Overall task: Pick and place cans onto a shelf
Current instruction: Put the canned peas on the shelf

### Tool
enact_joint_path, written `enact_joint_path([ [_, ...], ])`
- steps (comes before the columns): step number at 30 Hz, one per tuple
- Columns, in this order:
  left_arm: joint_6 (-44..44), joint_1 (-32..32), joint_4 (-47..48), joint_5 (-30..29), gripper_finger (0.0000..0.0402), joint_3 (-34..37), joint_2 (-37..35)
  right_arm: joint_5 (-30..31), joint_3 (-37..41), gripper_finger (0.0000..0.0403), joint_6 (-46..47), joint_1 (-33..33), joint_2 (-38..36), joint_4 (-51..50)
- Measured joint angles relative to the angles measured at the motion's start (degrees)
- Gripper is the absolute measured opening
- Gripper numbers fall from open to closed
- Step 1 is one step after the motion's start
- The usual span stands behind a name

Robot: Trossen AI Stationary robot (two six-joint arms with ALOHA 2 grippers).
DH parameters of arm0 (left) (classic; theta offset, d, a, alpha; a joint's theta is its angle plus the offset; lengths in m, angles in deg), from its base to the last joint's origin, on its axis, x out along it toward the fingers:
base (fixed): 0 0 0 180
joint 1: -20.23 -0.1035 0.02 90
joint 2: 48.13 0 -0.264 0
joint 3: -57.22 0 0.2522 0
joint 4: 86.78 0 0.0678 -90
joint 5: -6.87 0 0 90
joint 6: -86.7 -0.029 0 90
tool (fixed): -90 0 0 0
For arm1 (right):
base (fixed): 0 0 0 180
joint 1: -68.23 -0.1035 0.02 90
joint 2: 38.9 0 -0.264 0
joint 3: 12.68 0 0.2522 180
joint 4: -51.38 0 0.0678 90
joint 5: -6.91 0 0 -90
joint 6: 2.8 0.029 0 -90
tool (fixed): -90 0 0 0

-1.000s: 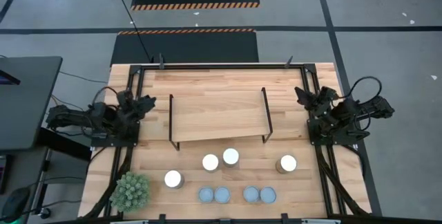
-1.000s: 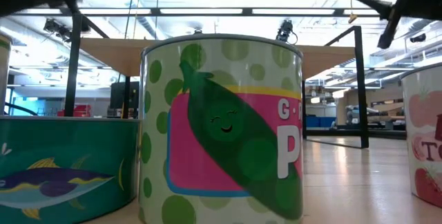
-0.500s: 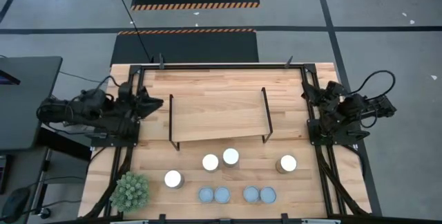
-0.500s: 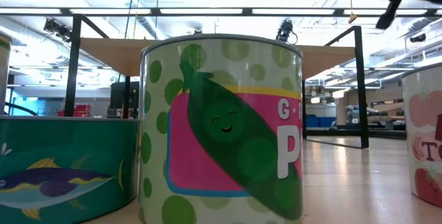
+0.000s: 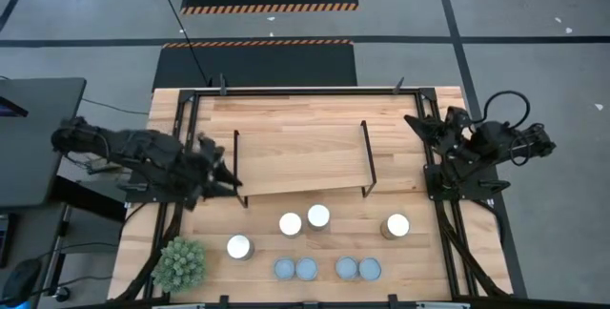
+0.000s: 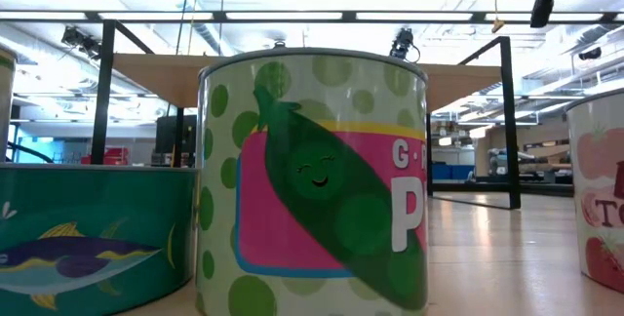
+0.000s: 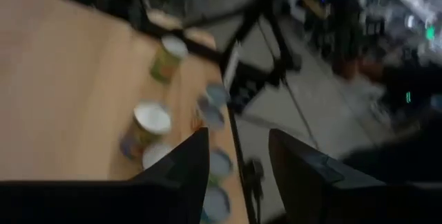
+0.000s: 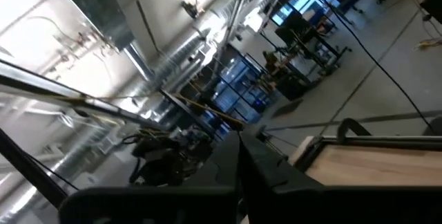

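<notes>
Pea can [image 6: 312,179] — green-dotted label, pink panel, white letters "G" and "P" — among eight cylindrical cans on the wooden worktop [image 5: 286,109], before the empty board shelf [image 5: 300,161]. Left tool [image 5: 232,177] open beside the shelf; right tool [image 5: 412,120] closed, empty.

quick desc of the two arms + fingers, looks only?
Both arms are dark, black-looking jointed links with loose black cables looping off them. The left arm ends in a left gripper whose two fingers are dark, flat and wedge-shaped. The right arm has the same build, its right gripper tapering to a point. No markings visible.
</notes>
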Motion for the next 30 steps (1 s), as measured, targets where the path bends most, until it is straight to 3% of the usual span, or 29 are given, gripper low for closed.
enact_joint_path([
  [7,0.1,7.3,8.1,-2.3,0.0145,-7.0,9.6,-2.3,-3.8,0.0007,-0.1,0.0,3.5,-3.5],
  [18,3.5,12.7,8.0,-9.3,0.0144,-13.5,20.0,-10.8,-9.1,0.0009,-0.8,0.0,9.0,-8.9],
  [30,2.8,14.8,8.7,-14.2,0.0149,-22.4,33.1,-17.4,-20.7,0.0008,-0.9,-0.1,18.0,-24.1],
])
